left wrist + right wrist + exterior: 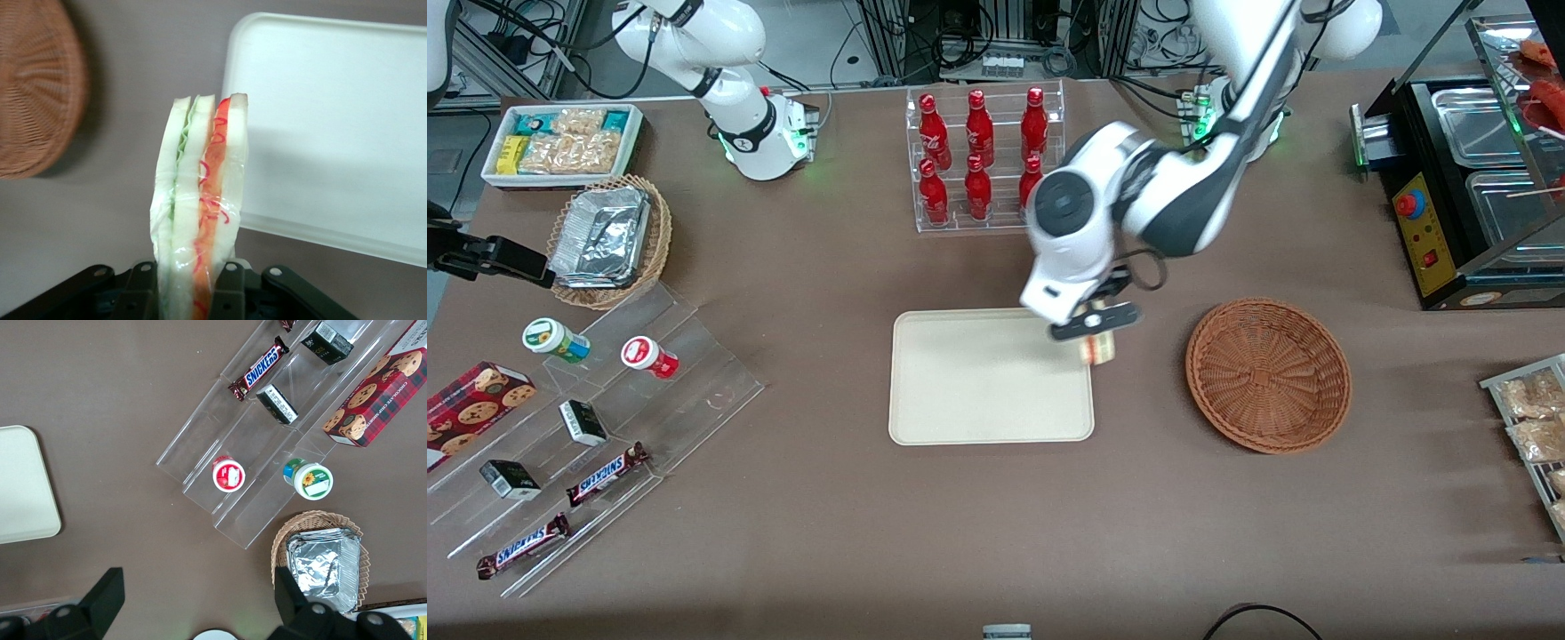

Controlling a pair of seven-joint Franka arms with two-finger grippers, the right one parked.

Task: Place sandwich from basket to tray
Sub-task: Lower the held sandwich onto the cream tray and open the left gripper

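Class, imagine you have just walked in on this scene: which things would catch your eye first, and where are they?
First, the gripper hanging above the edge of the cream tray, its jaws shut on a wrapped sandwich with red and green filling. Next, the empty reddish-brown wicker basket beside the tray, toward the working arm's end. Then the red bottles in a clear rack, farther from the front camera.

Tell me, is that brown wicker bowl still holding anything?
Empty. The basket shows only bare weave inside; the sandwich is out, clamped in the gripper at the tray's edge nearest the basket.
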